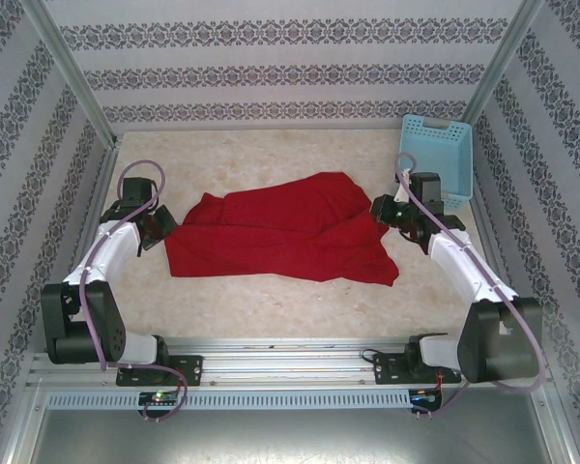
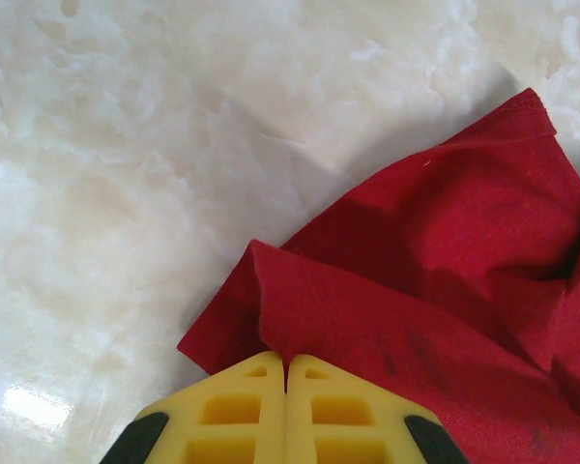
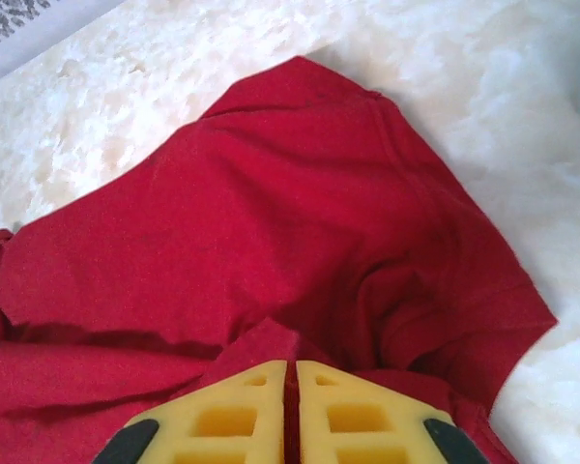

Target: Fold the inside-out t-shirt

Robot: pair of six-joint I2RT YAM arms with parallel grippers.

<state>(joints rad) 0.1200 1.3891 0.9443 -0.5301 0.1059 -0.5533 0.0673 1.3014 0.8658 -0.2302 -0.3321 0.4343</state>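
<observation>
- One inside-out t-shirt [image 1: 280, 237] is lying crumpled in the middle of the desk [image 1: 271, 314], its red cloth spreading out in loose folds.
- Its long axis is running left to right across the desk, from one arm to the other; the left end is sitting a little nearer the arms' bases than the far middle bulge is.
- Which end is the neck and which the hem I am not managing to tell from the folds.
- Two end effectors are working at it, one at each end of that axis.
- The left end effector [image 2: 286, 360] is sitting at the shirt's left edge with its yellow fingers [image 2: 232, 406] pressed together, pinching a raised ridge of the cloth at their tips.
- The right end effector [image 3: 291, 365] is sitting at the shirt's right edge, its fingers [image 3: 358, 416] slightly apart and opening, with a thin strip of red cloth showing between them, but it is not gripping the shirt.
- One light blue basket [image 1: 437, 124] is standing at the far right corner of the desk, apart from the shirt and just beyond the right arm.
</observation>
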